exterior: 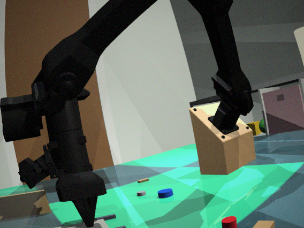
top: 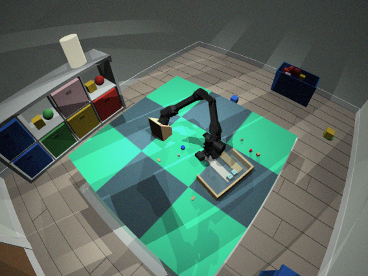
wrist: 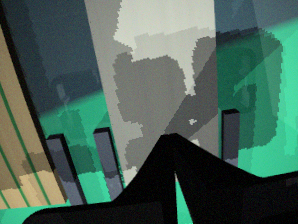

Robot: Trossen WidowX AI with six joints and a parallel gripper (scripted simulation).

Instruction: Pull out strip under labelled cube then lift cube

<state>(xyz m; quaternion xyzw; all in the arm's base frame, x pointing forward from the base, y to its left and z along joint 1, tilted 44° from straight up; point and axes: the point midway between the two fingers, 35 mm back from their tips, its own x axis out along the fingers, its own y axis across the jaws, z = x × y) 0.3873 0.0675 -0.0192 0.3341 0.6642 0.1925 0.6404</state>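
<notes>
A pale grey strip (top: 220, 170) (wrist: 155, 100) lies in the wooden-walled tray (top: 207, 188). A wooden strip with green lines (top: 231, 162) (wrist: 12, 150) lies beside it. Two small light-blue cubes with marks sit near the tray's far end: one cube (top: 230, 175) is on the pale strip, the other cube (top: 234, 172) is right beside it, and what it rests on is unclear. The marks are too small to read. My gripper (exterior: 89, 225) (wrist: 169, 141) is shut and empty, pointing down with its tips at or just above the pale strip's near end. Contact cannot be told.
Short dark bars (wrist: 62, 162) (wrist: 106, 152) (wrist: 230, 132) (exterior: 105, 217) stand beside the strips. A blue disc (top: 183, 147) (exterior: 165, 193), a grey disc (top: 179, 155) (exterior: 141, 193), a red cylinder (top: 251, 150) (exterior: 229, 222) and small wooden pieces (top: 159, 160) (top: 193, 198) lie outside the tray.
</notes>
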